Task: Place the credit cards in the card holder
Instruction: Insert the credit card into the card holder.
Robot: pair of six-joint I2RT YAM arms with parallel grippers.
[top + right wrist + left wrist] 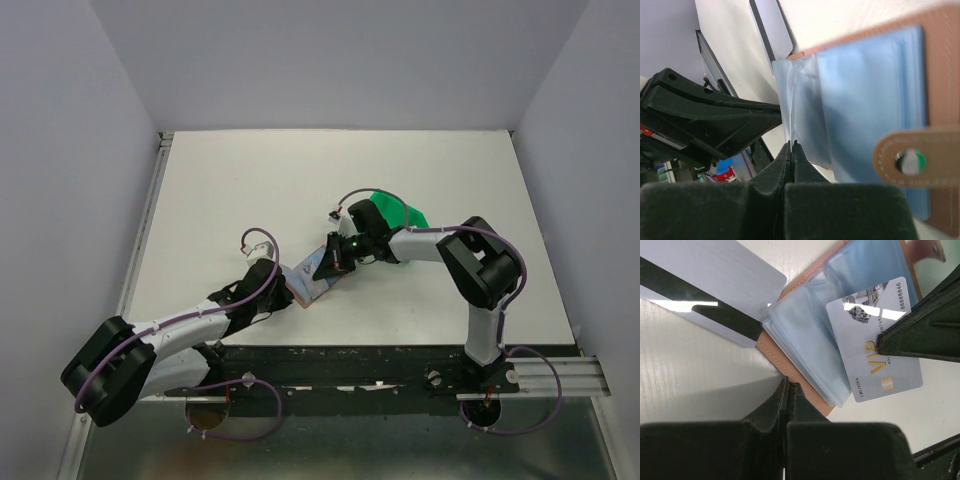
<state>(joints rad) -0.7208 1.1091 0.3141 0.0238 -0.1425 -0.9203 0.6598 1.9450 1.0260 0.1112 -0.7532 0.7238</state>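
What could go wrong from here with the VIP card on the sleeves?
1. The VIP card, pinched in the shut right gripper, lies over the plastic sleeves. Whether it has entered a pocket is unclear, so pushing may buckle a sleeve.
2. The left gripper pinches only the card holder by its thin leather edge; it could slip free.
3. The striped card meets the holder's edge and might get shoved.

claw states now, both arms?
Left claw: shut, pinching the card holder by its leather edge.
Right claw: shut on the VIP card.
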